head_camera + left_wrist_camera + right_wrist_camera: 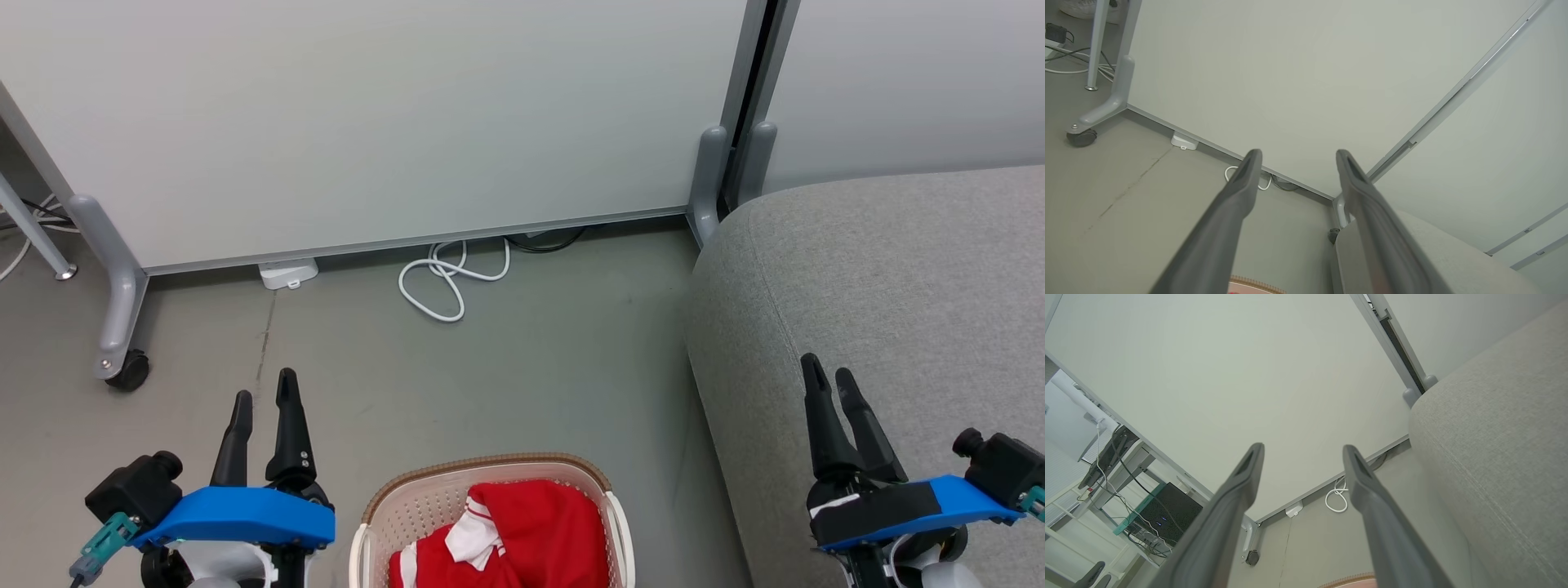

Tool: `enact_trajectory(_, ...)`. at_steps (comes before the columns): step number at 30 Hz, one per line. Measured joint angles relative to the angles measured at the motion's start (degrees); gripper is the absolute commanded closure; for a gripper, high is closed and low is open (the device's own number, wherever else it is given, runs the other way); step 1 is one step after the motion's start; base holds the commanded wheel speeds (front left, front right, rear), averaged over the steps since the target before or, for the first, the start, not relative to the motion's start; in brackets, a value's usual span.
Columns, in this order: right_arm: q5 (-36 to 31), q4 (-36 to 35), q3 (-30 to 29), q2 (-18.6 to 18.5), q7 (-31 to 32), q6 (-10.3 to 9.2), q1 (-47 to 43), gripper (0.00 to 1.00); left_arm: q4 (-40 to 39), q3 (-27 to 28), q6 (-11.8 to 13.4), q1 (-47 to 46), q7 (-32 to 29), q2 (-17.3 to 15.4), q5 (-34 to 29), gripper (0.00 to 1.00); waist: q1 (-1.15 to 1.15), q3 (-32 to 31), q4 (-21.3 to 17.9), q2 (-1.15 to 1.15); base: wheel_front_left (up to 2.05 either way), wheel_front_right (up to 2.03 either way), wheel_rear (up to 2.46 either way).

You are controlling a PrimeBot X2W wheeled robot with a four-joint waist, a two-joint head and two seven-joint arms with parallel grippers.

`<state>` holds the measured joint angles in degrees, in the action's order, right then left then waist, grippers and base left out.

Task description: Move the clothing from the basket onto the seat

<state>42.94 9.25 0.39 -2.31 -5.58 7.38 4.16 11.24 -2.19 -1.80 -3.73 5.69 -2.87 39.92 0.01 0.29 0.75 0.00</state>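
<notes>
1. Left pincer (264, 388): released, both dark fingers spread, nothing between them. I see it low on my left over the bare floor (531, 367), just beside the basket's left side.
2. Right pincer (826, 367): released too, fingers apart and holding nothing. It shows against the near part of the seat. I cannot tell whether it touches the fabric.
3. Clothing (531, 531): red with white panels, bunched inside the basket.
4. Basket (490, 464): cream perforated plastic with a brown rim. It stands on the floor between my two pincers, with a strip of floor separating it from the seat.
5. Seat (898, 286): grey woven cushion with a rounded corner, to the right of the basket.
6. Beyond: a looped white cable (445, 282) and a small white box (287, 273) lie at the foot of a pale partition panel (367, 122). A black castor (128, 370) sits under the panel's grey leg on the left.
</notes>
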Motion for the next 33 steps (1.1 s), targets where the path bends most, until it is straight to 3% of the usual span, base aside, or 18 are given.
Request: enact_trajectory(33, -23.17, 1.52, 1.91, -0.16, -4.99, 0.02, 0.0, 0.0, 0.97, -5.67, 3.56, -0.52, 4.98, -1.74, -20.68, 0.0, -0.01, 0.14, 0.67, 0.0, 0.0, 0.0, 0.0)
